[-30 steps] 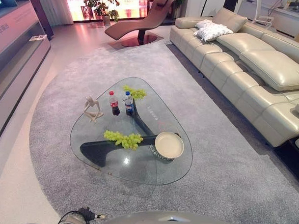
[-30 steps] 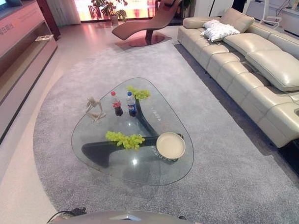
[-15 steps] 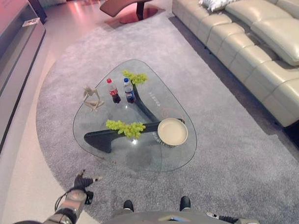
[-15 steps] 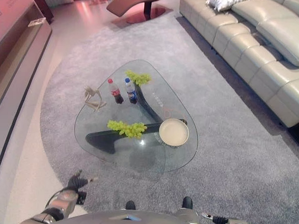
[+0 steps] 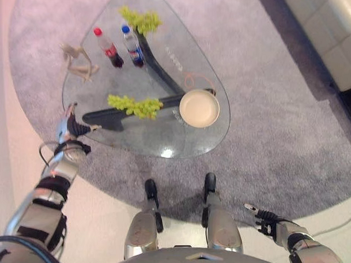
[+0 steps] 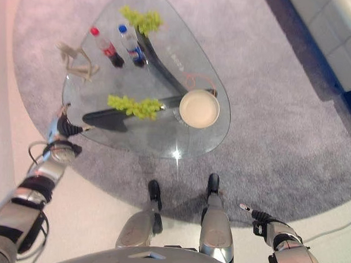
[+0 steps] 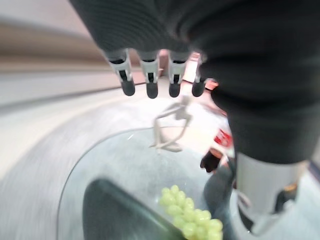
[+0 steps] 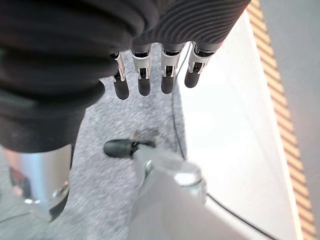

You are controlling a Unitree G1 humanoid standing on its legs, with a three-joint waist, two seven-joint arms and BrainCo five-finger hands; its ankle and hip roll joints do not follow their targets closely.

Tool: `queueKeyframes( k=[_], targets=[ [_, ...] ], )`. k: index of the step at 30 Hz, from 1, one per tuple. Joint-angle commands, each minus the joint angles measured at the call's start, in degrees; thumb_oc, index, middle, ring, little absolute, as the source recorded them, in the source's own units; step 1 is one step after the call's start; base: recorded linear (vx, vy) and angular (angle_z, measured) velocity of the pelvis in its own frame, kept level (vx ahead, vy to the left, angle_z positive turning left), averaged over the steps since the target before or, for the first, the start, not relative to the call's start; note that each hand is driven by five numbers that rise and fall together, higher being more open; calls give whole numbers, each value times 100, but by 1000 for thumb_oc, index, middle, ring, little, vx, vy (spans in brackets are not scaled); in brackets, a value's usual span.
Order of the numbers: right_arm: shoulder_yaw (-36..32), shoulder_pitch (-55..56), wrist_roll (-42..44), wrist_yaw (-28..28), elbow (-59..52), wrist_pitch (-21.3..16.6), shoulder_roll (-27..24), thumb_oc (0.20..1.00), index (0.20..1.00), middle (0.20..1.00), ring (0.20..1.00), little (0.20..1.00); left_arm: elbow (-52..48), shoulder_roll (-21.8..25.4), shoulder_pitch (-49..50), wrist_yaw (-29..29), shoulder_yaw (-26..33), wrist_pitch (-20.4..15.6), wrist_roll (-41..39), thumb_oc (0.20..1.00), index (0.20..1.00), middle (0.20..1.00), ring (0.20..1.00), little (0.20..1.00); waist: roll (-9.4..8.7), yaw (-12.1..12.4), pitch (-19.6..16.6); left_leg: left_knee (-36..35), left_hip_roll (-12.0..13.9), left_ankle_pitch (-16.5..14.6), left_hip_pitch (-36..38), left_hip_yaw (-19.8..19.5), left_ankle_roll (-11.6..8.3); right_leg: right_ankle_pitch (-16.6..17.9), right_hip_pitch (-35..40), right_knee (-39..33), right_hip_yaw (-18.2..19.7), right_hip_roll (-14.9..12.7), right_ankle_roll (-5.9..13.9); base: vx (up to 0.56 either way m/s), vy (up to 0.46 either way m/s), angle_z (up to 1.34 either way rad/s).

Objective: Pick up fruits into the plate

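Left eye view looks down on a rounded triangular glass table [image 5: 163, 140] set on a grey rug [image 5: 280, 112]. The left hand [image 5: 72, 127] hangs at the table's near left edge, fingers straight and holding nothing; its own wrist view shows the fingertips [image 7: 150, 90] in a loose row with the tabletop past them. Just beyond that hand, across the glass, lies a bunch of green grapes [image 5: 134, 105], resting over the dark table base [image 5: 107, 119] seen through the glass. Further to the right of the grapes sits the round cream plate [image 5: 199, 107], close to the table's right edge and apart from the fruit. A second bunch of grapes [image 5: 141, 19] lies at the far tip of the table, well away from both hands. Between the two bunches stand two bottles [image 5: 121, 46] and, nearer the left edge, a pale figurine [image 5: 79, 62]. The right hand [image 5: 265, 218] hangs low over bare rug, well clear of the table's near edge, fingers relaxed and empty.
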Motion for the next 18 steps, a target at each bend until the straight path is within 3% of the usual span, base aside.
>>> queueKeyframes(
  k=[1,6,9,18],
  targets=[
    [291,-53,35,108,47,-104,-176,1000,1000,1000,1000,1000,99,444,-611,234,-198,45,649,1000,1000,1000,1000,1000,-92,-87,206,511,-260,-677,-463,-137,112,-961,-213,914,85,54,-10,-48,-17,1],
    [538,-256,-488,-129,-48,-211,-367,1000,1000,1000,1000,1000,381,595,-1270,80,-796,122,1332,1000,1000,1000,1000,1000,-103,-175,519,727,-353,-665,-904,-206,131,-939,-707,1139,123,111,-38,-57,-10,1],
    [699,-573,-632,-169,-143,-286,-515,1000,1000,1000,1000,1000,634,626,-1733,-115,-1298,138,1296,1000,1000,1000,1000,1000,-71,-263,520,1003,-428,-654,-1444,-176,132,-928,-1256,1379,88,99,-55,-72,31,-2],
    [941,-1012,-751,-264,-287,-138,-625,1000,1000,1000,1000,1000,1073,547,-2380,-386,-2010,154,1599,1000,1000,1000,1000,1000,-21,-486,520,1393,-470,-680,-2286,32,93,-882,-2126,1617,185,45,-56,-24,31,-2]
  ],
)
